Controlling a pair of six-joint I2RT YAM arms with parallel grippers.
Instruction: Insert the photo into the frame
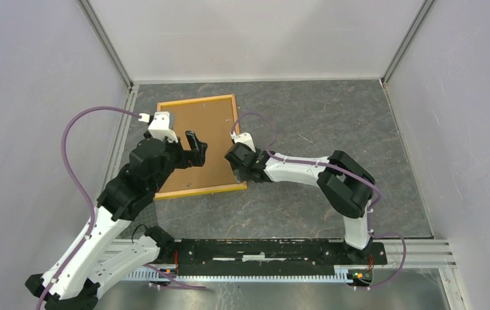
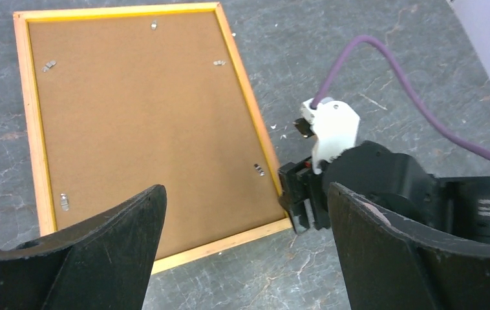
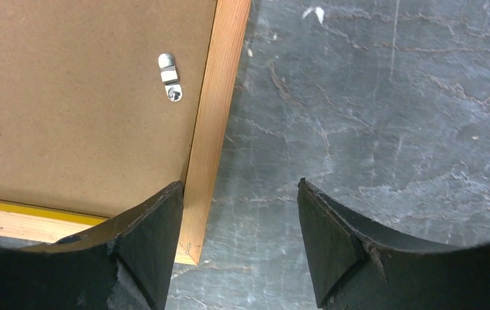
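The orange-yellow frame (image 1: 196, 100) lies face down on the grey table, with the brown backing panel (image 1: 197, 142) seated in it. The photo is hidden or out of view. My left gripper (image 1: 196, 150) hovers open and empty over the frame's near half. In the left wrist view (image 2: 245, 188) it looks down on the frame (image 2: 32, 129) and its panel (image 2: 145, 123). My right gripper (image 1: 237, 166) is open and empty at the frame's near right corner. In the right wrist view (image 3: 239, 184) its left finger is over the frame rail (image 3: 220, 97) and its right finger over bare table.
Small metal clips (image 3: 170, 76) sit along the panel's edges and several show in the left wrist view (image 2: 258, 169). White walls with metal posts (image 1: 110, 48) close the table on three sides. A purple cable (image 2: 391, 71) trails behind the right wrist.
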